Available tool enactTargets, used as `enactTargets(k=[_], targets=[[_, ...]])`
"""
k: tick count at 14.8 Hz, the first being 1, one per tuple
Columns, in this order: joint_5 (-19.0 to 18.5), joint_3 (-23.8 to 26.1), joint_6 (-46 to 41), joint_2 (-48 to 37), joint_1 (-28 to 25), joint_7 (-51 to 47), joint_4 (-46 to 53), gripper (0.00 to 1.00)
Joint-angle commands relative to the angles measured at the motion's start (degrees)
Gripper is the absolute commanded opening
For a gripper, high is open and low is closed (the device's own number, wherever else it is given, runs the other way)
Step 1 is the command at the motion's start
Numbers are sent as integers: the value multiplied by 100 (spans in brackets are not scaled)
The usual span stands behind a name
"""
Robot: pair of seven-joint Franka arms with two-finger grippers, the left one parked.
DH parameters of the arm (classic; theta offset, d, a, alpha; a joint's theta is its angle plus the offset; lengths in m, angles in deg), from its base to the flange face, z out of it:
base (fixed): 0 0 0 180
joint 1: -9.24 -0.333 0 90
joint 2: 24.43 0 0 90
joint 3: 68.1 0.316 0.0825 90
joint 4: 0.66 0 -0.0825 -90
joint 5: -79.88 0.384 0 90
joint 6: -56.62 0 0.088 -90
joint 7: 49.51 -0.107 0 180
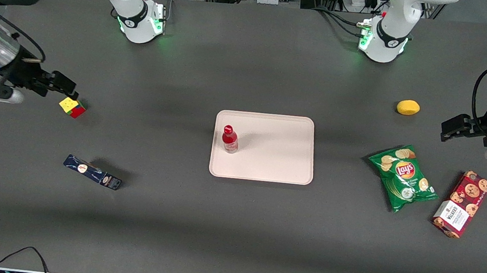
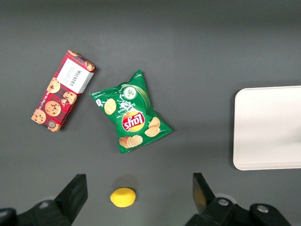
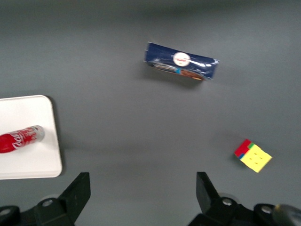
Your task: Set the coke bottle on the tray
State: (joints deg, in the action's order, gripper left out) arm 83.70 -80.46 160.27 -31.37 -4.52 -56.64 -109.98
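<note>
Even overhead light is cast on the table (image 1: 234,226); soft shadows are thrown beside objects. The right wrist view is slightly blurred. The gripper (image 1: 62,84) is shown spread wide above the table.
</note>
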Motion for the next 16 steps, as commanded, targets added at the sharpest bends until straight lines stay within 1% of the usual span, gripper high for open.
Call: enactTargets(k=[1, 2, 5, 8, 12, 16], targets=[[102, -275, 199, -326, -13, 309, -406, 100], [58, -258, 199, -274, -13, 291, -336, 100], [-258, -214, -46, -19, -30, 282, 85, 100], [-487, -21, -284, 43, -39, 265, 340, 100], [-488, -73, -758, 8, -31, 282, 736, 100], [-488, -196, -803, 43, -22, 344, 789, 100]])
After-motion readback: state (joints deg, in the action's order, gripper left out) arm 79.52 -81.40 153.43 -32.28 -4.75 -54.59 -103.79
